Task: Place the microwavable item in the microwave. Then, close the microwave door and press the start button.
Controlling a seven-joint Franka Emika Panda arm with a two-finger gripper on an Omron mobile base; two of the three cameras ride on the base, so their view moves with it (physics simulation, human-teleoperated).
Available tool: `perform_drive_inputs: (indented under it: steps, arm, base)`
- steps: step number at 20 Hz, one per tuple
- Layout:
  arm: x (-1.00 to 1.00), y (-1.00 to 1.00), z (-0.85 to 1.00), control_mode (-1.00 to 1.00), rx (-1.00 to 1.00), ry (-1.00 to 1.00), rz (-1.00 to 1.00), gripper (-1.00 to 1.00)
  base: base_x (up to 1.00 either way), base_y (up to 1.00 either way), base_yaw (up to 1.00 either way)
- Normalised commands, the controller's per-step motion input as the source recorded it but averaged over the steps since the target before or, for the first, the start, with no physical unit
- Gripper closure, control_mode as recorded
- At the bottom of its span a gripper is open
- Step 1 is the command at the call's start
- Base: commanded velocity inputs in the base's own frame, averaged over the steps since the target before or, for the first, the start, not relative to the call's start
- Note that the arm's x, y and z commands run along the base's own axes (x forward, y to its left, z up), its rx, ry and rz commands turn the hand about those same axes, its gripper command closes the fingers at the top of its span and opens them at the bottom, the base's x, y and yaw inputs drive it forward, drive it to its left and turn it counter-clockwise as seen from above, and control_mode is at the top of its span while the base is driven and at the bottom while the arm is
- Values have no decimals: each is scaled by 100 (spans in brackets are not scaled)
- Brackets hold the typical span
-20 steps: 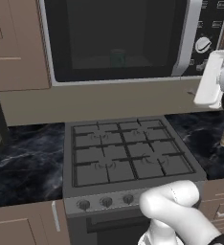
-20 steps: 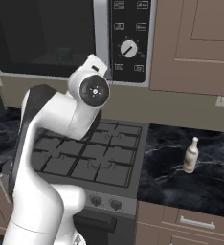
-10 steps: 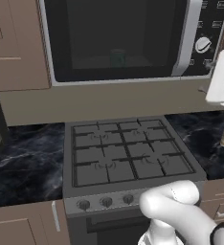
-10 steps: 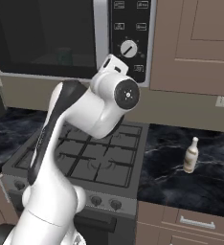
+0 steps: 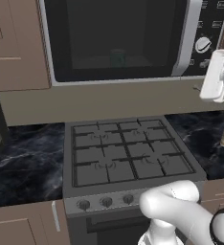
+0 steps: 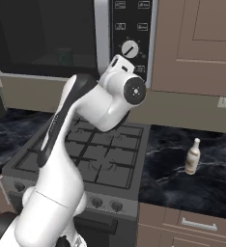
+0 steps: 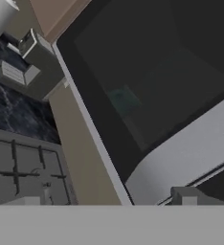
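Mug (image 5: 117, 57) sits inside behind the closed microwave door (image 5: 118, 38); gripper, jaws spread and empty, nears the control panel (image 6: 130, 36), likely for start.

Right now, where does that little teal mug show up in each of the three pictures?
Left base view: the teal mug sits top centre, dim behind the dark glass of the shut microwave door.
Right base view: upper left, behind the same glass.
Hand view: a faint teal patch just right of centre, in a tilted picture.
Shared landmark: the door's light-grey handle, to the mug's right in both base views.
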Motion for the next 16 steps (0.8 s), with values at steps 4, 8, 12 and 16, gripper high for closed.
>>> perform_drive_inputs:
  steps: [4,8,12,16]
  arm:
    - [25,-15,-6,-100,0,0,0,-100]
    - [31,-4,-6,-100,0,0,0,-100]
    - [34,0,-15,-100,0,0,0,-100]
    - [32,0,-12,-100,0,0,0,-100]
  base:
    - [0,0,0]
    - [0,0,0]
    - [0,0,0]
    - [0,0,0]
